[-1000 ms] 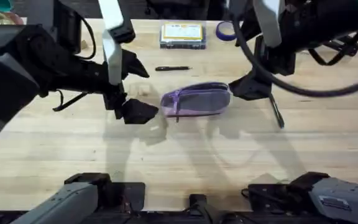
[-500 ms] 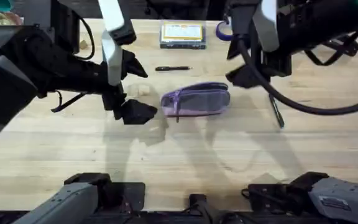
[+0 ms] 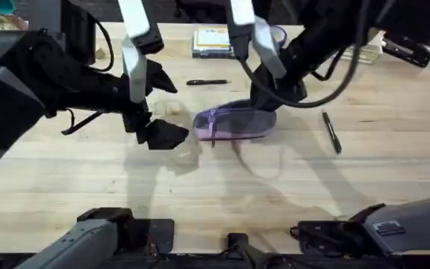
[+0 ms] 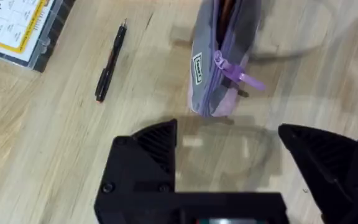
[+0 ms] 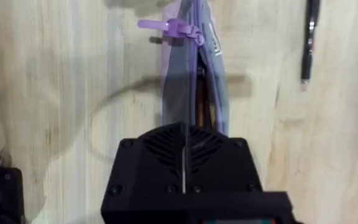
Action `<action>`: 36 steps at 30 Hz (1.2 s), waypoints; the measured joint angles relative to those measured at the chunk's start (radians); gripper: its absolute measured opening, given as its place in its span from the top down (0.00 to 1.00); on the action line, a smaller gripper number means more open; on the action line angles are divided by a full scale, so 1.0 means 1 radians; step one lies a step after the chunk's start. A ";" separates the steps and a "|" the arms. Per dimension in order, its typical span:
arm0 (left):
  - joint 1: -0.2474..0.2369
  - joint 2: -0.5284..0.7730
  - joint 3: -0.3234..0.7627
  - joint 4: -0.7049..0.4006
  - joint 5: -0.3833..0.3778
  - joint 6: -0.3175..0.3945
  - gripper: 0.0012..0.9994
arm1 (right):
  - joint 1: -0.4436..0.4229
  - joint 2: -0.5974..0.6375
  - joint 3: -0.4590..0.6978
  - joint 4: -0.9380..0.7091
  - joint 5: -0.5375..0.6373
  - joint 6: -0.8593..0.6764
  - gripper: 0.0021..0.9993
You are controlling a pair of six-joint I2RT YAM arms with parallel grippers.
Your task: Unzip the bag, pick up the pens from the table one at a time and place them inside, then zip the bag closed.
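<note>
I see the bag mid-table, soft and floppy; I'd grip its lilac zipper pull. My left gripper hangs spread; my right gripper looks pressed together at the bag's end.

The right gripper has swung in from beside the pen on the right of the table; now it sits over the bag's right end, fingers pressed together above the zipper.
</note>
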 joint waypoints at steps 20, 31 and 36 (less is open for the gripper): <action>0.000 0.000 0.000 0.000 -0.003 0.000 0.01 | 0.000 0.135 0.001 0.107 -0.011 -0.022 0.97; 0.000 0.000 0.000 0.000 -0.019 0.000 0.01 | 0.009 0.238 0.002 0.103 -0.015 -0.021 0.97; 0.000 0.000 0.000 0.000 -0.019 0.000 0.01 | 0.012 0.238 0.002 0.103 -0.014 -0.021 0.62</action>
